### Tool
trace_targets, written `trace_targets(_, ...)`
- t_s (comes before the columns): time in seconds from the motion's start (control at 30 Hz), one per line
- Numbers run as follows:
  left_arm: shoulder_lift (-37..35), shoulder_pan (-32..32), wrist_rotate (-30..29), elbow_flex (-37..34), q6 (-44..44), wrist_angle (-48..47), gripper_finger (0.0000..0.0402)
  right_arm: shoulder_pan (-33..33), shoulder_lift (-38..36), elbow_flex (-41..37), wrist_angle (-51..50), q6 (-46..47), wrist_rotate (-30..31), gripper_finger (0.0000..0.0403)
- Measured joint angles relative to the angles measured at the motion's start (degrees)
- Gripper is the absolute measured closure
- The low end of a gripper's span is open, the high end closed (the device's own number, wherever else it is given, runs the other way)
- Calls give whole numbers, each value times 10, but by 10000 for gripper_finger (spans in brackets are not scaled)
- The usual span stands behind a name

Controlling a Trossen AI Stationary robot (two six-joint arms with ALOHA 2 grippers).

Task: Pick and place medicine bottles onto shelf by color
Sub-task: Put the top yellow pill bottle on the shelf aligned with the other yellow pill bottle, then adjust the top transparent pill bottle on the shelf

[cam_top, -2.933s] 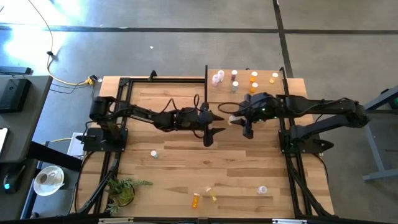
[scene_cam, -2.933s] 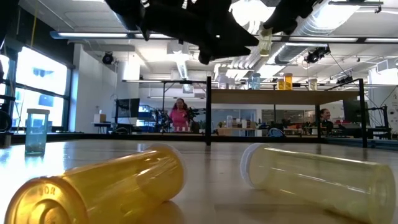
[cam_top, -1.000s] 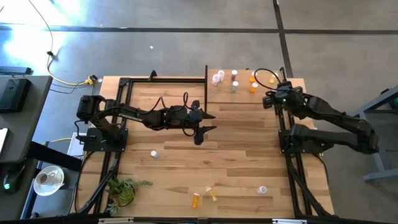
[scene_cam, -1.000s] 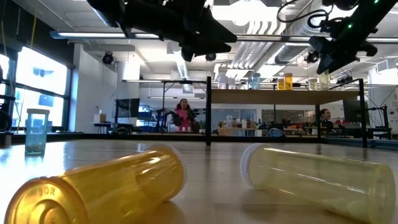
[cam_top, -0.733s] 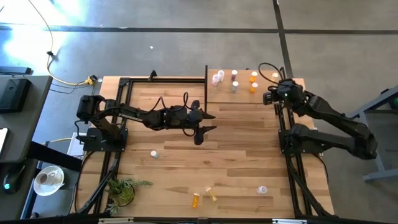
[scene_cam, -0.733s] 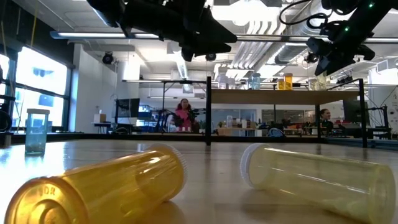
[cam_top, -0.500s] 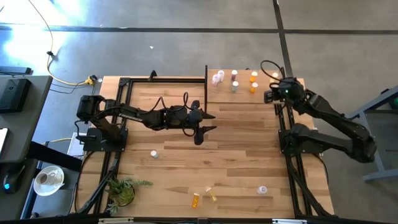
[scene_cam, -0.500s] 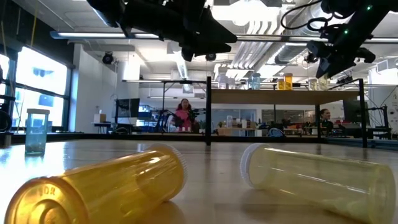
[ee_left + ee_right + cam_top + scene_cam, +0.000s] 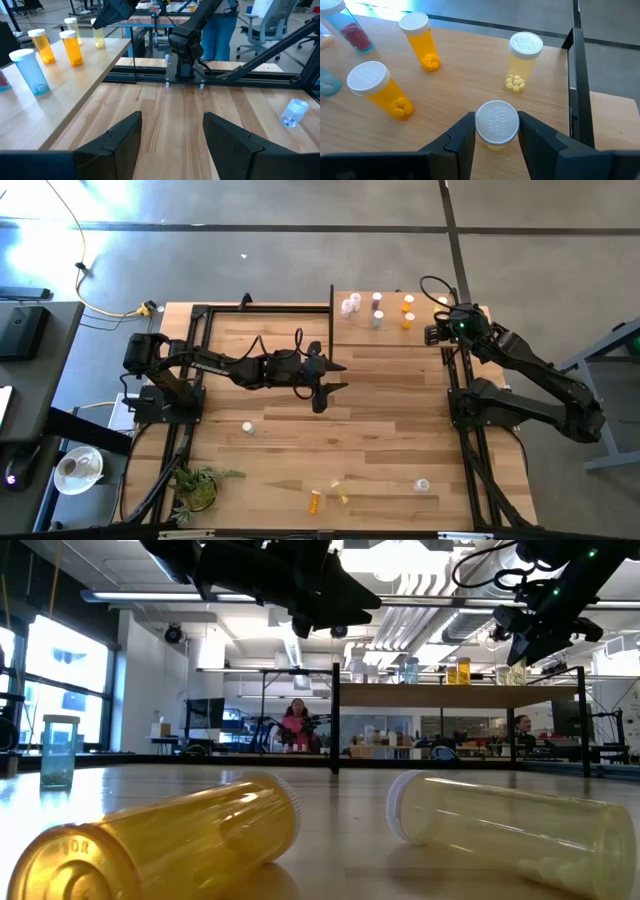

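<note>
My right gripper (image 9: 496, 131) is over the right end of the light-wood shelf (image 9: 395, 332) and is shut on a pale yellow bottle (image 9: 496, 120) with a white cap. On the shelf stand a yellow bottle (image 9: 522, 60), two orange ones (image 9: 422, 40) (image 9: 380, 90), and teal and pink ones farther left (image 9: 349, 306). My left gripper (image 9: 172, 137) is open and empty above the table's middle (image 9: 320, 395). An orange bottle (image 9: 170, 840) and a pale yellow bottle (image 9: 500, 825) lie on their sides near the front edge. My right gripper pinches the pale yellow bottle between its two fingers, at the sides of its white cap (image 9: 496, 116). The fingers come slanting down from above. The bottle stands upright under them; I cannot tell whether its base rests on the shelf board.
A teal bottle (image 9: 247, 427) stands upright at the table's left and a clear one (image 9: 422, 485) stands at the front right. A green plant (image 9: 198, 485) sits at the front left corner. Black frame rails run along both sides of the table, and thin black posts (image 9: 331, 305) edge the shelf.
My right gripper has carried the pale yellow bottle from the table's middle to the shelf's right end, and in the last second it has shifted only a little toward the far right. My left gripper has drawn back a little toward the table's left and then kept still.
</note>
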Motion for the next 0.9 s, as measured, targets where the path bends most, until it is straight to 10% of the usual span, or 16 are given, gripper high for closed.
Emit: trace_targets(0.9, 0, 0, 0, 0, 0, -5, 200, 1, -1, 35, 3, -30, 14, 249)
